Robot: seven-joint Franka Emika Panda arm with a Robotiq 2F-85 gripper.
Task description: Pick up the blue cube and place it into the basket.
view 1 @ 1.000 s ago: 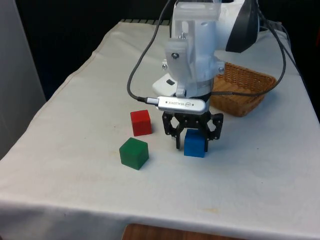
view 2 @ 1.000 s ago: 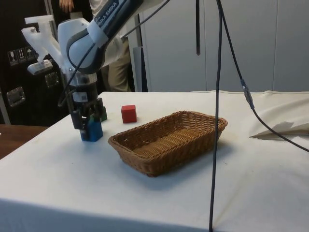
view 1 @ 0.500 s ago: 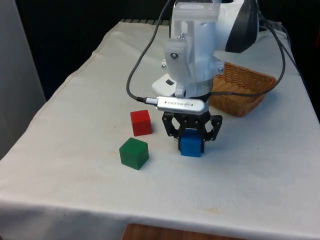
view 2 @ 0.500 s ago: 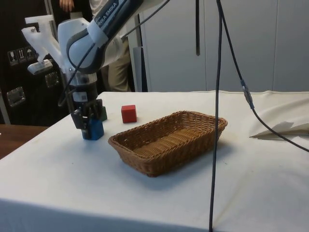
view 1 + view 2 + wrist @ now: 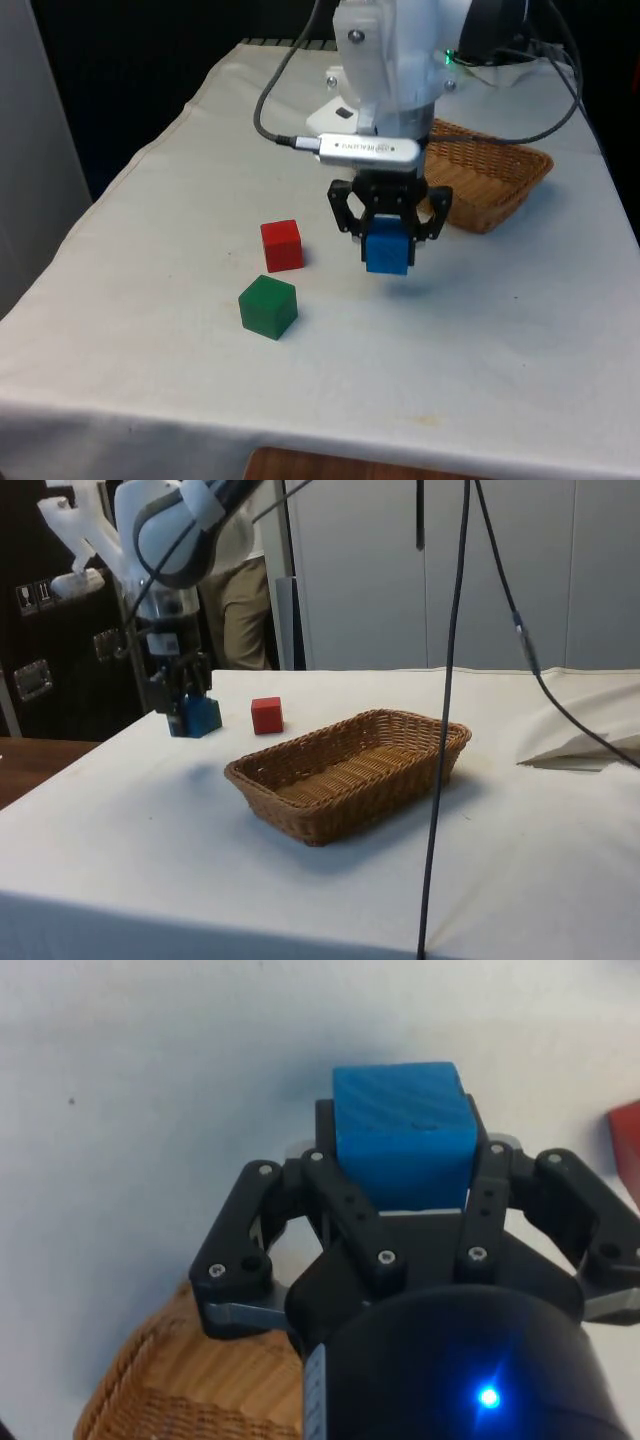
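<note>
Jaws pinching the blue cube point(image 5: 388, 250), one finger on each side, cube held up in the air above the white cloth of the worktop point(image 5: 480, 330). Gripper point(image 5: 389, 222) hanging under the white arm point(image 5: 390, 60), pointing straight down. Faint shadow on the cloth under the cube. In the side view, blue cube point(image 5: 200, 717) clear of the cloth, clamped in the gripper point(image 5: 185, 695), with the red cube point(image 5: 266, 715) just beyond it. In the wrist view, blue cube point(image 5: 402, 1132) sitting snug between the black fingers point(image 5: 340, 1200), white cloth far under it, a bit of wicker at the edge. Red cube point(image 5: 282, 245) resting flat on the cloth, toward the front view's left of the held cube and apart from it. Green cube point(image 5: 268, 306) near the red one, closer to the front edge of the worktop. Wicker basket point(image 5: 500, 185) on the front view's right, behind the gripper, well apart from the two resting cubes. Same basket point(image 5: 345, 770) long and shallow in the side view, nothing inside. A person's trouser legs point(image 5: 245, 610) behind the worktop in the side view.
</note>
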